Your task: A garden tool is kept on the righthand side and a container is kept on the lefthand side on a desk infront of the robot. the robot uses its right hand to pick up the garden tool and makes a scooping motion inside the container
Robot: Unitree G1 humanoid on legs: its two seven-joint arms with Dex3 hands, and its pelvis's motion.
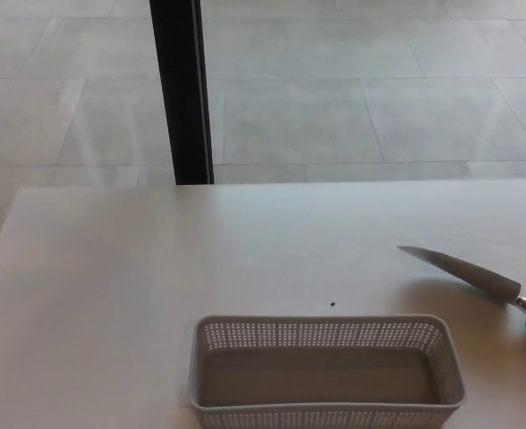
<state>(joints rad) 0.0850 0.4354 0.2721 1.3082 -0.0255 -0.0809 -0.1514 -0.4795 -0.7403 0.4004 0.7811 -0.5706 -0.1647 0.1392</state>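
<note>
Garden tool (464,271) first: you are looking at a narrow, pointed metal blade lying on the right side of the desk (111,295), its tip aiming toward the upper left and its dark handle end running out of the picture at the right edge. It is casting a soft shadow on the desk just below the blade, and whether the blade is lying flat or sitting slightly raised cannot be told.

You are seeing neither of the robot's hands in the head view, so their pose and whether the fingers are apart or together cannot be told. The dark shape at the right edge is reading as the tool's handle, though it is cut off.

Your container (326,332) is sitting at the bottom centre, a pale grey oblong basket with perforated walls and nothing showing inside it. It is lying well apart from the blade, to the tool's lower left. A tiny dark speck (334,304) is sitting on the desk just beyond the container's far rim. Behind the desk, a black upright post (181,89) is standing against a pale tiled floor (379,98).
</note>
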